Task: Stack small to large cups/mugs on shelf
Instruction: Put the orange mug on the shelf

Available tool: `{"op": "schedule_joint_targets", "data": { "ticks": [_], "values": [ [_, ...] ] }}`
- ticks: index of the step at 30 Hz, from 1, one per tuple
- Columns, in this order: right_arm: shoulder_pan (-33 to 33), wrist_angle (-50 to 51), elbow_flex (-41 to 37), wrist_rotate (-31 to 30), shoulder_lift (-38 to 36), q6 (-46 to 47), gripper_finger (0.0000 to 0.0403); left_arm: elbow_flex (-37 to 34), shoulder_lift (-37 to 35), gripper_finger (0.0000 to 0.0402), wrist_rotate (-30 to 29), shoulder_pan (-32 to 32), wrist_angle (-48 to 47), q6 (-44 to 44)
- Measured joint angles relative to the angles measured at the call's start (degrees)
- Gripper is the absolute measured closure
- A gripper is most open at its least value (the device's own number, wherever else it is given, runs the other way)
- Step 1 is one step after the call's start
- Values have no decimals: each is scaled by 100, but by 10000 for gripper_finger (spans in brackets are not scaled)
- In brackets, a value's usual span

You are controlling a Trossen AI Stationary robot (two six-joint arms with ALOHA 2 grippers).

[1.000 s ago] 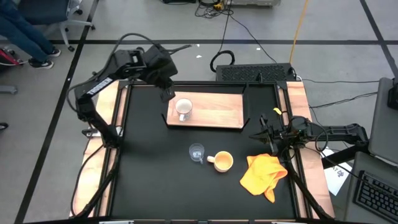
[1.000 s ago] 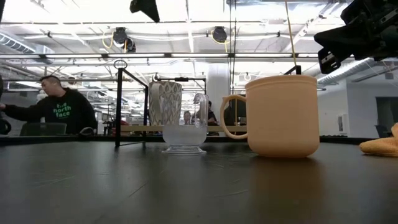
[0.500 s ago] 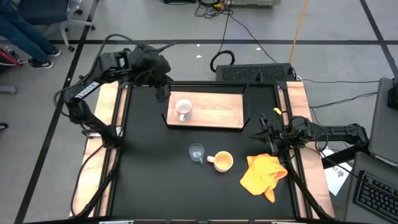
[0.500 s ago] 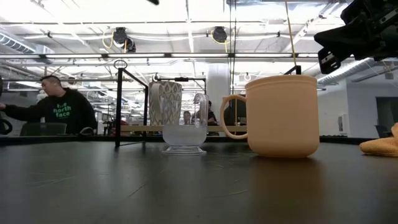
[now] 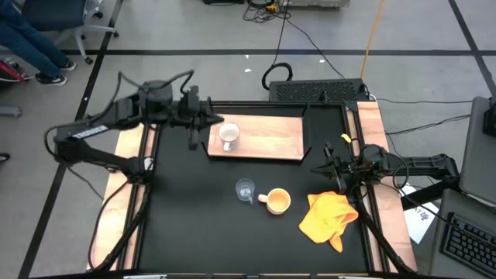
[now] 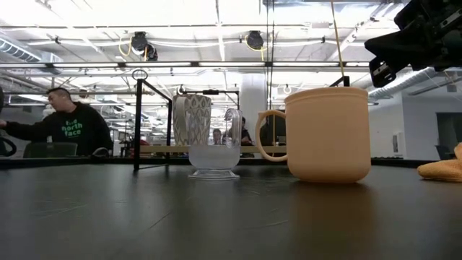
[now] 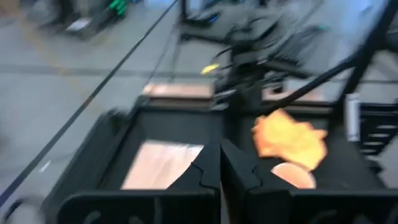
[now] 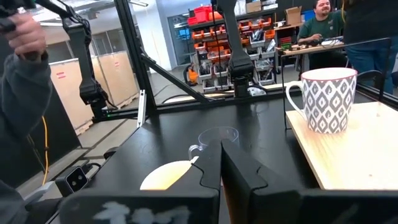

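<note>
A white mug with a grey diamond pattern (image 5: 228, 136) (image 8: 326, 99) stands upright on the left end of the light-wood shelf (image 5: 267, 139) at the table's far side. The clear glass cup (image 5: 246, 190) (image 6: 213, 144) and the orange-yellow mug (image 5: 277, 201) (image 6: 325, 133) stand side by side on the black tabletop, nearer the middle. My left gripper (image 5: 214, 121) (image 7: 221, 167) is shut and holds nothing; it hangs above the shelf's left edge, pointing almost level toward the table's right. My right gripper (image 5: 328, 167) (image 8: 221, 163) waits shut at the table's right edge.
A crumpled yellow cloth (image 5: 329, 217) lies at the near right, beside the orange-yellow mug. Thin black brackets (image 5: 306, 151) rise at the shelf's ends. People work at benches beyond the table in the low and right wrist views.
My left arm has folded back toward the table's left edge. Its wrist has tipped up from pointing down over the shelf's left end to almost level, and the gripper has gone out of the low view's top. The cups and mugs have not moved.
</note>
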State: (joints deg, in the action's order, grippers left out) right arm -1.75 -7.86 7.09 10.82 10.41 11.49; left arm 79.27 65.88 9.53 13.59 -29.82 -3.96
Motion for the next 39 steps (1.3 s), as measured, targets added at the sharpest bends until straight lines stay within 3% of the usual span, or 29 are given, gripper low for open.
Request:
{"op": "schedule_joint_targets", "data": {
  "ticks": [4, 11, 16, 21, 26, 35, 39],
  "values": [
    [1, -12, -1, 1, 0, -8, 403, -933, -312, 401, 537, -21, 1230, -62],
    [-1, -42, 0, 0, 0, -12, 403, -1907, -658, 401, 704, -22, 1801, -186],
    [-1, -44, 0, -1, 0, -14, 403, -2323, -888, 401, 694, -18, 1919, -242],
    [1, -38, -1, 0, 0, -15, 403, -2785, -1421, 401, 170, -18, 1951, -81],
    [-1, -44, 0, -1, 0, -16, 403, -3088, -1708, 401, 69, -18, 1965, -8],
    [0, -39, 0, -1, 0, -16, 403, -3129, -1757, 401, 108, -26, 1755, 22],
    [-1, -15, 0, -1, 0, -16, 403, -3509, -1812, 402, -210, -210, 1846, 148]
  ]
}}
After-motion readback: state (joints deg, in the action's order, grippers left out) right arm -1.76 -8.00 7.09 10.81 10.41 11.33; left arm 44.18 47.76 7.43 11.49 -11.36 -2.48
